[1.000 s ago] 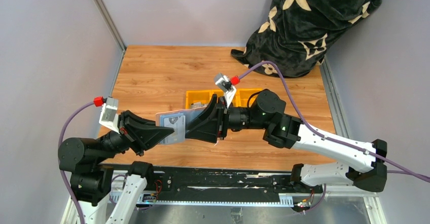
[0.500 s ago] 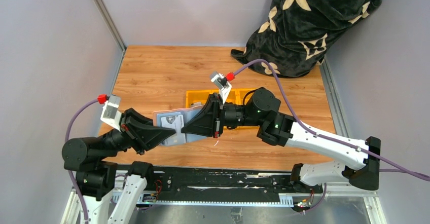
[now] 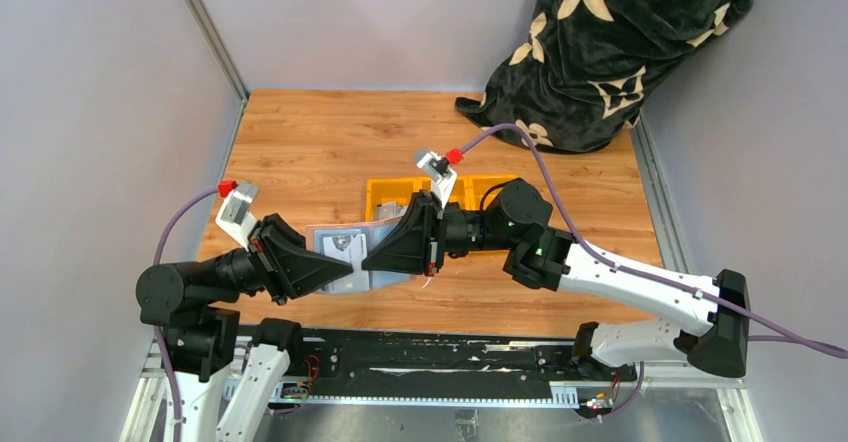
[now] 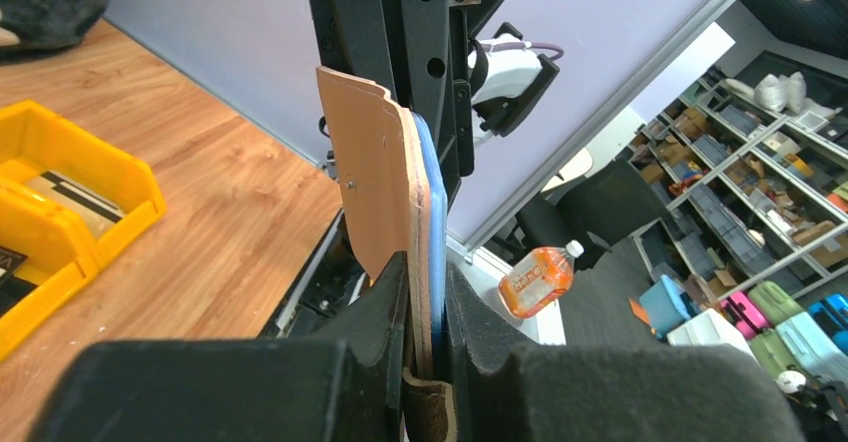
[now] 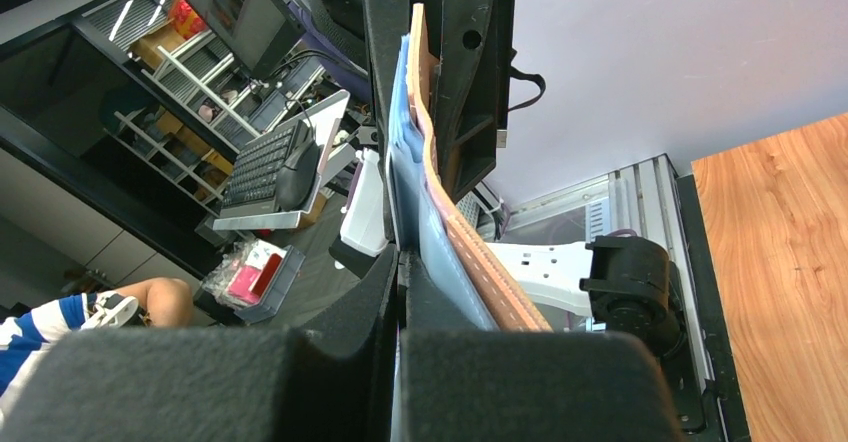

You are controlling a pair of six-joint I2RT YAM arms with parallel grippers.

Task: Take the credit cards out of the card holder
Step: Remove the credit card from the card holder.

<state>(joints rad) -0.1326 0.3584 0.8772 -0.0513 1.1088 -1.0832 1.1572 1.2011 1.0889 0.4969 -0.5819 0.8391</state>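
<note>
I have the card holder (image 3: 324,234) slung between the two arms, clear of the bench (image 3: 300,152). My left pincer (image 4: 425,297) pinches its tan-and-blue edge, the rest standing straight out from the tips. My right pincer (image 5: 400,272) is pressed tight on a thin pale-blue leaf inside the holder; I cannot tell whether a card sits in that grip. One of the credit cards (image 3: 343,243) shows between the two pincers.

yellow bins (image 3: 383,190): centre | black patterned fabric (image 3: 620,42), perhaps blanket: far right
</note>
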